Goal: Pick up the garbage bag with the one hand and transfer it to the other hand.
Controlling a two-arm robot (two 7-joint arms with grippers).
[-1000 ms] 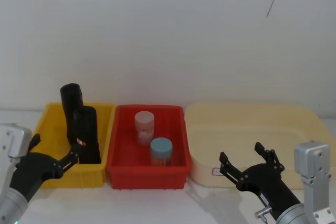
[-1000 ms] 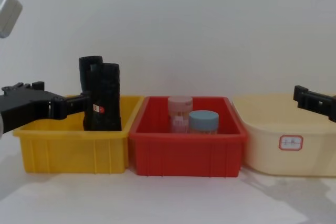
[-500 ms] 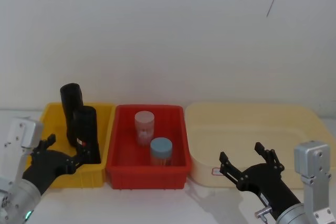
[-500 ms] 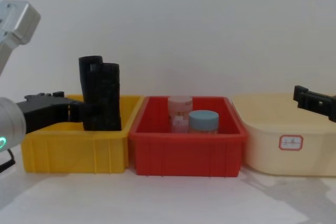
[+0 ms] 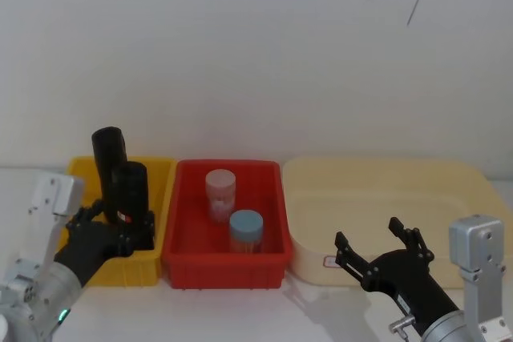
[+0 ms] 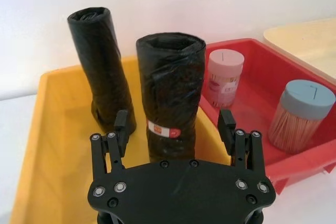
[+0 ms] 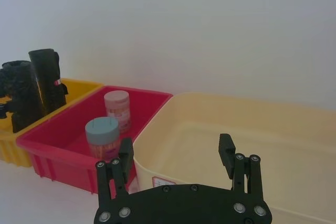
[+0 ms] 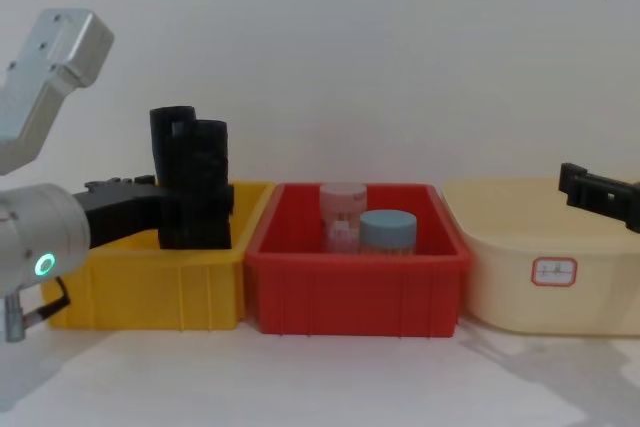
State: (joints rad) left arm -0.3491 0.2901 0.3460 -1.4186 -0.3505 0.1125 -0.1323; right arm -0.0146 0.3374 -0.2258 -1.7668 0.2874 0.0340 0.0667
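Note:
Two black crinkly rolls stand upright in the yellow bin (image 5: 157,172). The near garbage bag (image 5: 130,196) (image 6: 170,103) (image 8: 207,172) carries a small red mark. The other roll (image 5: 107,162) (image 6: 100,72) stands just behind it. My left gripper (image 5: 119,223) (image 6: 174,125) (image 8: 195,202) is open at the near roll's lower half, one finger on each side, with small gaps to the plastic. My right gripper (image 5: 377,247) (image 7: 176,150) (image 8: 578,187) hangs open and empty in front of the cream tub.
A red bin (image 5: 224,266) in the middle holds a pink-lidded jar (image 5: 220,194) and a shorter blue-lidded jar (image 5: 246,230). A wide cream tub (image 5: 385,174) sits at the right. A white wall stands close behind the bins.
My left arm has swung forward over the yellow bin, so its open fingers now flank the near roll. The right arm has stayed still.

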